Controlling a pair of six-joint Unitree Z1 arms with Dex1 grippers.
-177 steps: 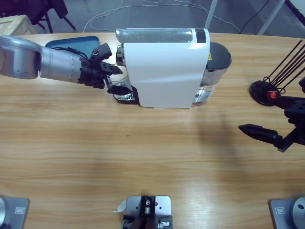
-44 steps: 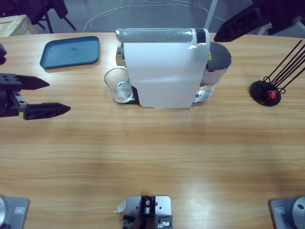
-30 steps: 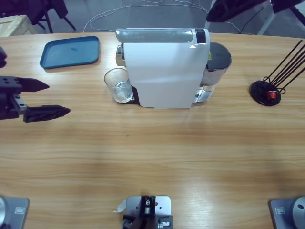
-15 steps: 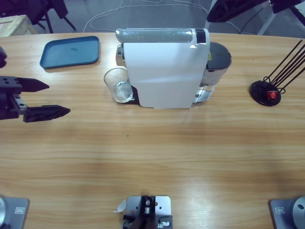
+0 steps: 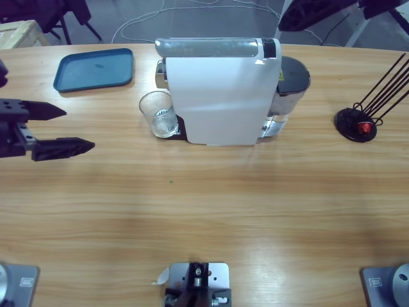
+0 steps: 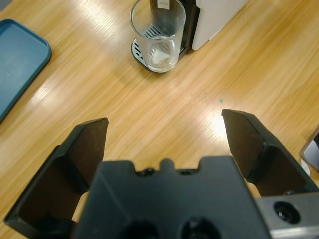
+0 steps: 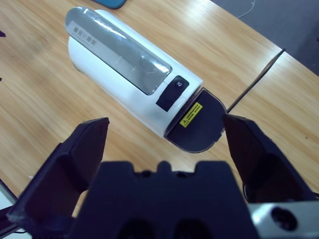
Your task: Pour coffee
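Glass (image 5: 161, 114) stands under the spout of the coffee machine (image 5: 222, 96). Right pincer (image 7: 164, 127), wide open above it, should probably press the button (image 7: 177, 84) squarely.

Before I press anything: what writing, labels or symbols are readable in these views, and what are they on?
Yellow sticker on the dark round tank lid of the white coffee machine: black print, too small to read.
Black button on the machine's top: pale symbol, too blurred to tell.
Silver top panel: faint line of print, unreadable.
Clear glass: no text.
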